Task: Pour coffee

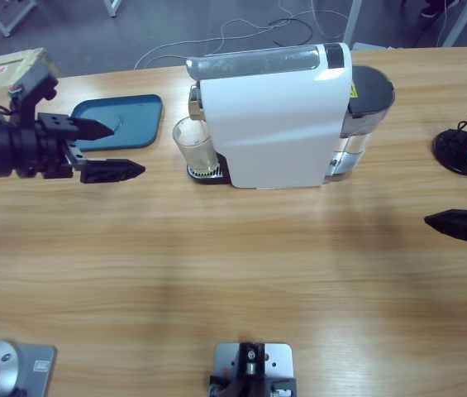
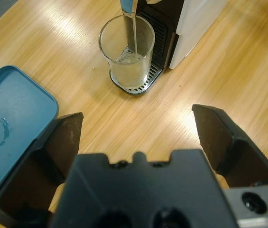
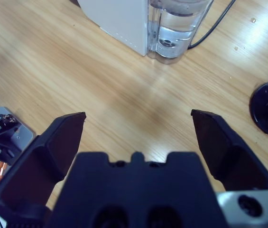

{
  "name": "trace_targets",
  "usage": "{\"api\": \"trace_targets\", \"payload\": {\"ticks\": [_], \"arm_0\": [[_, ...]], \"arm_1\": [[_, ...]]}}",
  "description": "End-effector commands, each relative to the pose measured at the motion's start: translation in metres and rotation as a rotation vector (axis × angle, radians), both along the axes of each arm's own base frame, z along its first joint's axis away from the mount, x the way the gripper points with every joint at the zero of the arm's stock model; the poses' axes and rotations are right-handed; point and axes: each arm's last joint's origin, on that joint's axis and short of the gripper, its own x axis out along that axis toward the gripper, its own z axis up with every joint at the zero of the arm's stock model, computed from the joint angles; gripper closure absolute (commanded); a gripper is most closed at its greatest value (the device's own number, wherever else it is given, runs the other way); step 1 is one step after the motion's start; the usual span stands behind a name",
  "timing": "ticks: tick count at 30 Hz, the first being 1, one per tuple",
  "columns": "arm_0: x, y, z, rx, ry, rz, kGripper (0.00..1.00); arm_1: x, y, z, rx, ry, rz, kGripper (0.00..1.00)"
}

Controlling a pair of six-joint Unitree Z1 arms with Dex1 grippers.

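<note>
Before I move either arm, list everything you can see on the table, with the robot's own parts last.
coffee machine: one, white, far middle of table
water tank: one, clear, at machine's end
glass: one, clear, on drip tray under spout
coffee: thin pale stream falling, small amount in glass
tray: one, blue, beside the glass
round base: one, black, far side of machine from tray
cable: one, black, by tank
left gripper: black, open, near tray
right gripper: black, open, over bare wood

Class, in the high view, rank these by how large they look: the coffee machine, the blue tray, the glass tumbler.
1. coffee machine
2. blue tray
3. glass tumbler

All rest on the table, so the order seems safe.
</note>
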Motion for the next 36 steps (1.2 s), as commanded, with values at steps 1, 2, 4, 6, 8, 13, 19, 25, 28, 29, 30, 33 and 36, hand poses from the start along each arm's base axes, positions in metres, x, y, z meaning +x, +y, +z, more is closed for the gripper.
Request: {"api": "trace_targets", "payload": {"ticks": [1, 2, 4, 6, 8, 13, 19, 25, 28, 29, 30, 33, 36], "arm_0": [[-0.0035, -0.0009, -0.0042, 0.019, 0.008, -0.015, 0.0], [-0.0031, -0.0012, -0.0039, 0.019, 0.007, -0.015, 0.0], [-0.0026, -0.0015, -0.0033, 0.018, 0.005, -0.014, 0.0], [-0.0028, -0.0014, -0.0027, 0.017, 0.003, -0.014, 0.0], [-0.0032, -0.0012, -0.0029, 0.015, 0.005, -0.015, 0.0], [-0.0016, -0.0024, -0.0036, 0.014, 0.011, -0.014, 0.0], [-0.0015, -0.0024, -0.0044, 0.016, 0.013, -0.014, 0.0], [-0.0012, -0.0026, -0.0052, 0.019, 0.015, -0.013, 0.0], [-0.0006, -0.0033, -0.0058, 0.012, 0.024, -0.009, 0.0], [-0.0005, -0.0032, -0.0059, 0.013, 0.024, -0.008, 0.0], [-0.0001, -0.0026, -0.0059, 0.014, 0.024, -0.004, 0.0], [0.0002, -0.001, -0.0049, 0.011, 0.021, 0.003, 0.0], [-0.0001, -0.0007, -0.0048, 0.012, 0.019, 0.003, 0.0]], "arm_1": [[-0.0085, -0.0049, -0.0064, 0.0, 0.0, 0.032, 0.0], [-0.0086, -0.0048, -0.0064, 0.001, 0.001, 0.032, 0.0], [-0.0086, -0.0048, -0.0064, 0.001, 0.001, 0.032, 0.0], [-0.0088, -0.005, -0.0062, 0.002, 0.0, 0.032, 0.0], [-0.0087, -0.005, -0.0062, 0.002, 0.0, 0.032, 0.0], [-0.0079, -0.0042, -0.0066, 0.003, 0.001, 0.031, 0.0], [-0.0098, -0.0059, -0.005, 0.013, -0.008, 0.032, 0.0], [-0.0116, -0.0077, -0.0073, 0.011, -0.006, 0.032, 0.0], [-0.0111, -0.007, -0.0072, 0.013, -0.007, 0.033, 0.0], [-0.011, -0.007, -0.007, 0.014, -0.008, 0.033, 0.0], [-0.011, -0.0069, -0.0069, 0.015, -0.009, 0.033, 0.0], [-0.0119, -0.0077, -0.0072, 0.018, -0.009, 0.033, 0.0], [-0.0127, -0.0085, -0.0067, 0.019, -0.012, 0.032, 0.0]]}}
